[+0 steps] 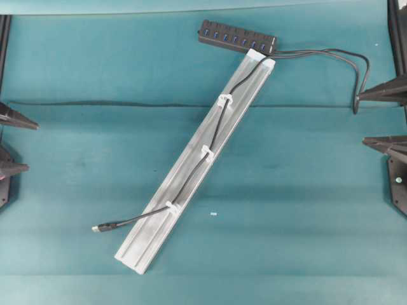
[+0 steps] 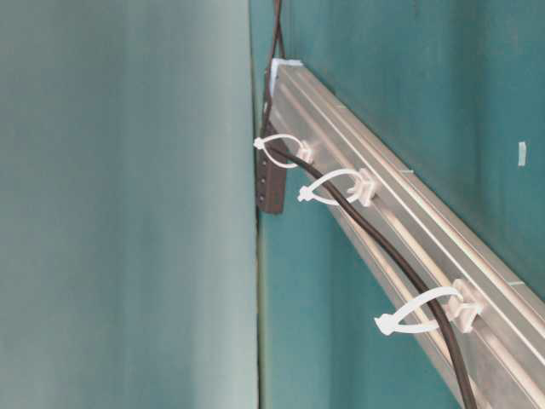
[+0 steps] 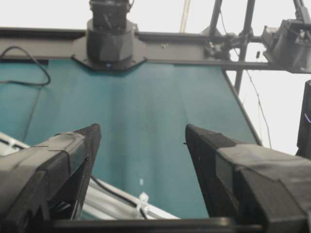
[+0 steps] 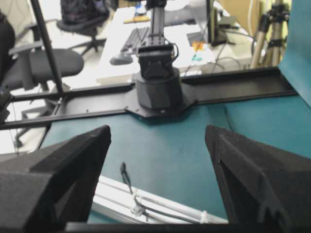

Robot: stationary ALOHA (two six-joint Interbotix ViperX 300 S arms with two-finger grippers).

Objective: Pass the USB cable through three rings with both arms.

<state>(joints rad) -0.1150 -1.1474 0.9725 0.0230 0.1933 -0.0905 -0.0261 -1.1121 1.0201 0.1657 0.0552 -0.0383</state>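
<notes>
Both tools are seen parked at the worktop's side edges with jaws spread wide and nothing held: the left tool (image 1: pixel 9 143) and the right tool (image 1: pixel 385 117). Inward from each, well apart, the rail (image 1: pixel 152 244) is laid diagonally across the worktop (image 1: pixel 76 63). The USB cable (image 1: pixel 216 127) is run along that same axis and is already threaded through the three rings (image 1: pixel 206 152). Its plug (image 1: pixel 96 227) is found nearer the left tool, its hub (image 1: pixel 236 37) nearer the right. The threading is judged complete.
</notes>
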